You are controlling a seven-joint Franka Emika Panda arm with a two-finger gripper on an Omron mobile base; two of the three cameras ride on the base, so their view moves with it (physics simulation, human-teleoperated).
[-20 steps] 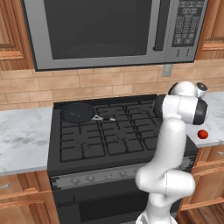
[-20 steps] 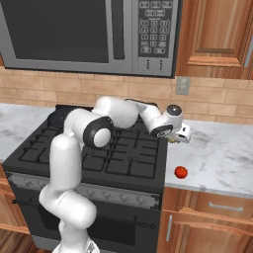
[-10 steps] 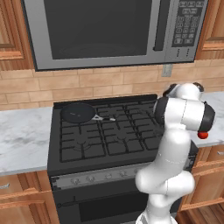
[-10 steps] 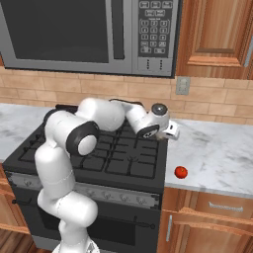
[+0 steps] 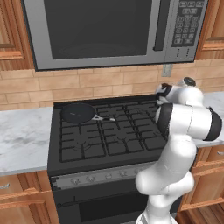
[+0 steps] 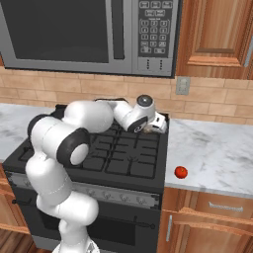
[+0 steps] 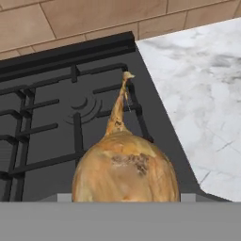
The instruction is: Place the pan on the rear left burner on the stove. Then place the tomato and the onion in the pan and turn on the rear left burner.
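The black pan is seen on the rear left burner of the stove, its thin silvery handle pointed right; nothing is seen inside it. The onion is held close before the hand camera, above the stove's rear right corner, its pointed tip aimed away. The gripper appears closed on it, though the fingertips are hidden. The tomato rests on the marble counter, right of the stove, near its front edge.
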